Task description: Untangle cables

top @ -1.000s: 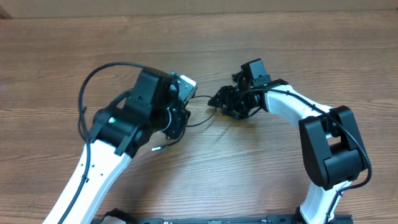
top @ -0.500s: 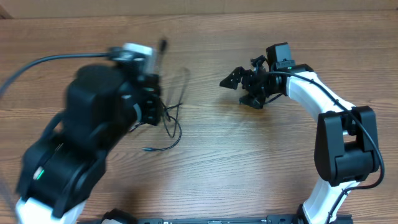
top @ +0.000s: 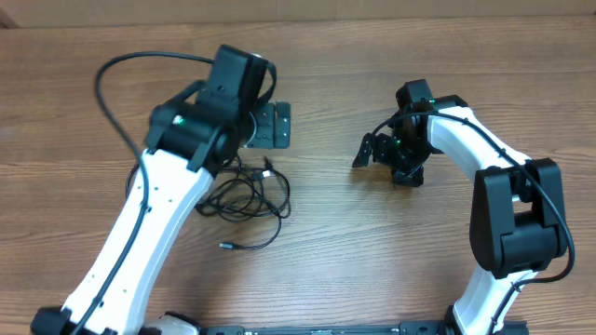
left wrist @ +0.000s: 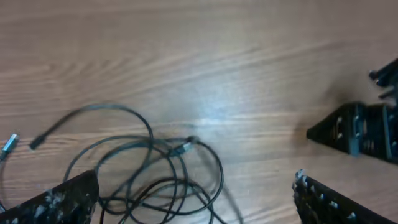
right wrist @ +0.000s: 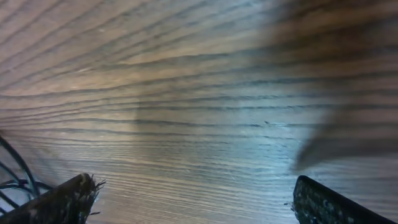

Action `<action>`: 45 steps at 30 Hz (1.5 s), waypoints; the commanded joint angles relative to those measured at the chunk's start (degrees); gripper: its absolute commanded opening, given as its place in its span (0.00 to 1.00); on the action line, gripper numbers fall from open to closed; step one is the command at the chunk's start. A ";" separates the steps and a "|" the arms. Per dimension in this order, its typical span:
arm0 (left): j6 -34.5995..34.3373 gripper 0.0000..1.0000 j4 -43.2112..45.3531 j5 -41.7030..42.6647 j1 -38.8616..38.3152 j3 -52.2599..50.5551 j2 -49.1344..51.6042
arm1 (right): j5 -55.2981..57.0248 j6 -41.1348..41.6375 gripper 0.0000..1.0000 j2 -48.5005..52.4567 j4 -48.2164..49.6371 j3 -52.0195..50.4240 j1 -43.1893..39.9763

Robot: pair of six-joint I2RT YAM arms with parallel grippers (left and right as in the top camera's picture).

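Observation:
The cables (top: 247, 194) are thin black cords lying in a loose, overlapping heap on the wood table, with one plug end (top: 226, 247) trailing toward the front. My left gripper (top: 270, 126) hovers just behind the heap, open and empty. In the left wrist view the loops (left wrist: 155, 168) lie between and ahead of the spread fingers of the left gripper (left wrist: 196, 183), with a small connector (left wrist: 185, 147) on top. My right gripper (top: 386, 160) is off to the right, open, holding nothing. The right wrist view shows bare wood between the right gripper's (right wrist: 194, 183) fingers and a bit of cable (right wrist: 11, 167) at the left edge.
A thick black wire (top: 116, 70) arcs from the left arm over the table's left side. The right gripper's fingers (left wrist: 360, 132) show at the right edge of the left wrist view. The table is wood throughout.
The left gripper has opened and let the cables drop into a heap. The left arm swung up and back. The right gripper let go, opened and drew away to the right.

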 commanded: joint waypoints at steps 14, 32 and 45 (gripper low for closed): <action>-10.86 1.00 -9.09 5.81 38.56 0.33 0.00 | -22.27 -10.03 0.94 -3.67 -1.42 16.74 3.10; -10.86 1.00 -9.97 5.84 38.99 0.00 4.52 | -1.92 10.12 0.04 6.25 17.35 13.94 40.94; -10.86 1.00 -9.97 5.84 38.99 0.00 4.52 | 6.95 18.88 0.15 10.71 15.10 13.92 42.86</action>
